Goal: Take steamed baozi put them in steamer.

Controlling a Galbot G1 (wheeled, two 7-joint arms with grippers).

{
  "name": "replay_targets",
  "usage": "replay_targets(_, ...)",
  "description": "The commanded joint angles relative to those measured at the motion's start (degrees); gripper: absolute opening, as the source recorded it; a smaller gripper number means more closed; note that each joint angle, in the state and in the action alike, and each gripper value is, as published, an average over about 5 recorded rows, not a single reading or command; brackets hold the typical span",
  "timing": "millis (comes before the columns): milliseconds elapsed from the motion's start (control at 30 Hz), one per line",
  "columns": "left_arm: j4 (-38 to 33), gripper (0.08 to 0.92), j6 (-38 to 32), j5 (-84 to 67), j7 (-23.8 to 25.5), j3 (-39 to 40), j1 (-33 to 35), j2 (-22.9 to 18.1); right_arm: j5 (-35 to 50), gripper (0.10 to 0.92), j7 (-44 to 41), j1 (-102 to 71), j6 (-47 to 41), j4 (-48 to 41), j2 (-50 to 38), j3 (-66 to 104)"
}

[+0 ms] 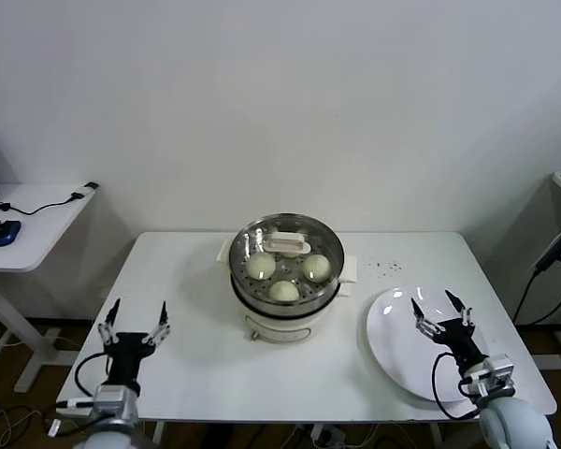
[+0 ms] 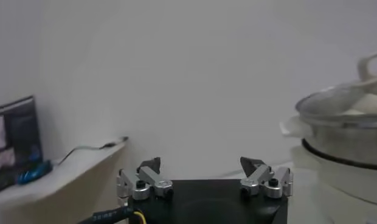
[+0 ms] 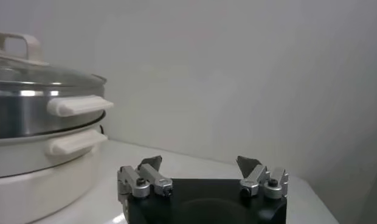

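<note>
The steel steamer stands on its cream-white base at the middle of the table, with a glass lid on top. Three cream-white baozi show through the lid, lying on the perforated floor; a fourth is hard to make out under the lid handle. My left gripper is open and empty at the table's front left. My right gripper is open and empty over the white plate. The steamer also shows in the left wrist view and the right wrist view.
The flat white plate lies at the front right of the table and holds nothing. A side desk with a cable and a blue mouse stands to the left. A white wall runs behind the table.
</note>
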Motion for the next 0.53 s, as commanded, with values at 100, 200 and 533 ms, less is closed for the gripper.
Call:
replay_targets(100, 0.9, 0.823, -6.7, -8.3, 2.3, -5.0, 4.4, -3.0, 2.6, 0.823, -0.7, -0.4, -1.0, 0.9, 0.5, 0.5)
replay_targets(200, -0.3, 0.823, -5.7, -7.7, 2.5, -5.0, 4.6, -3.3, 3.1, 0.823, -0.6, -0.2, -1.2, 1.0, 0.4, 0.5)
replay_targets(533, -1.6, 0.823, -5.6, -4.4, 4.2, -4.3, 5.3, -4.3, 3.6, 0.823, -0.7, 0.1, -1.3, 1.0, 0.6, 0.7)
